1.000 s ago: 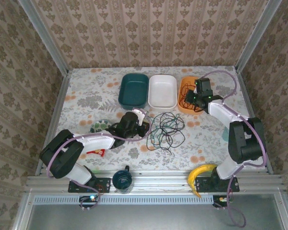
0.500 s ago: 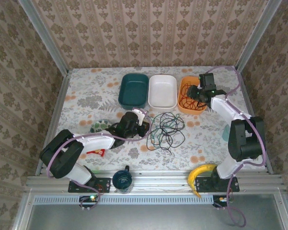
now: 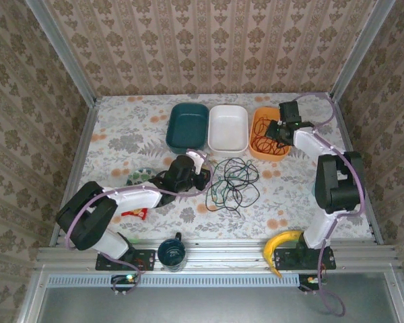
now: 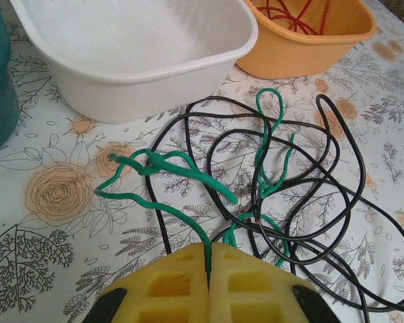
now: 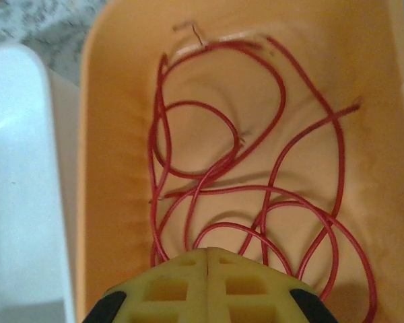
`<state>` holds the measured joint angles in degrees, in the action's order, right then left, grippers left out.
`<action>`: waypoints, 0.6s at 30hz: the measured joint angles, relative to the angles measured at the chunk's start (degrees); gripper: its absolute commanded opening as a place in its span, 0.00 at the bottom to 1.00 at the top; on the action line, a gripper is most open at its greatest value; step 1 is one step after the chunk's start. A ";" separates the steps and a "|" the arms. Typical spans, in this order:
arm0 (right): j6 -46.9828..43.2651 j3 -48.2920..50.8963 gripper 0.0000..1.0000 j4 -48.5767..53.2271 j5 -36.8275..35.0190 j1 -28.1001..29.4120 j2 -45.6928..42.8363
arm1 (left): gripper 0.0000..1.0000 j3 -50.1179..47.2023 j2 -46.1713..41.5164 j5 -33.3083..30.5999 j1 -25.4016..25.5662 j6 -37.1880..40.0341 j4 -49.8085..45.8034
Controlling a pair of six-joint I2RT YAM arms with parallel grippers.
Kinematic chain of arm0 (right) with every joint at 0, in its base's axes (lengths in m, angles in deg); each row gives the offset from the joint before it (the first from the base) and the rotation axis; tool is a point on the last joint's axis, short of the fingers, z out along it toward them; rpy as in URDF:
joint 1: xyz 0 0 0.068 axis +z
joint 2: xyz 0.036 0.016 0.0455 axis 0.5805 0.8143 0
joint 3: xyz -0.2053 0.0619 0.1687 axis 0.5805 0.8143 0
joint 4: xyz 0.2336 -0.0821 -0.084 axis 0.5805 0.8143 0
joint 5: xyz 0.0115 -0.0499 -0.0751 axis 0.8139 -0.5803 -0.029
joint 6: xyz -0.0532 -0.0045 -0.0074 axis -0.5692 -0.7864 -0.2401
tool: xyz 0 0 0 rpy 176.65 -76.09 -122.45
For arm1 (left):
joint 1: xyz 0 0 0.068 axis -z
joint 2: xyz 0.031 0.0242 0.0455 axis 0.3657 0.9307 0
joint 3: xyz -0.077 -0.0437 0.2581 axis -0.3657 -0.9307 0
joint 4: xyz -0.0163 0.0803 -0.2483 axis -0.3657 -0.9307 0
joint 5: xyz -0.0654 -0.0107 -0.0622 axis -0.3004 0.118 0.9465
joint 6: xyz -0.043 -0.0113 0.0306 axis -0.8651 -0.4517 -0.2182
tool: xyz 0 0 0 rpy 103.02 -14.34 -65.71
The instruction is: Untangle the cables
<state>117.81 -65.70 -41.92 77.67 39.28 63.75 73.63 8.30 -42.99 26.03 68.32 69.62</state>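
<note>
Left claw (image 4: 209, 254) clamped on green cable (image 4: 151, 160), which lies tangled with black cable (image 4: 343, 138) on table (image 4: 40, 222). Right claw (image 5: 208, 256) pads together above red cable (image 5: 284, 91) in orange tub (image 5: 114, 134).

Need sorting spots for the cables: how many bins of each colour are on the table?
Teal bin: 1
White bin: 1
Orange bin: 1
Total: 3
</note>
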 measured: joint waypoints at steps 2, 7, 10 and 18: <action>0.39 0.00 0.07 0.04 0.44 0.00 0.98 | 0.00 0.09 0.04 0.00 0.00 0.02 0.02; 1.36 0.02 0.07 0.00 0.63 0.00 1.60 | 0.00 0.15 0.07 0.00 0.00 0.02 -0.09; 1.57 0.02 0.08 0.00 0.63 0.00 1.73 | 0.00 0.15 0.13 -0.02 0.00 0.02 -0.07; 1.07 0.24 0.09 0.20 0.28 0.00 1.75 | 0.00 0.15 0.15 -0.04 -0.72 -1.33 1.46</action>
<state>118.88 -65.46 -41.73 77.95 39.28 65.50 73.79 8.46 -43.03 25.31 66.98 71.09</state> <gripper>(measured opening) 0.087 0.050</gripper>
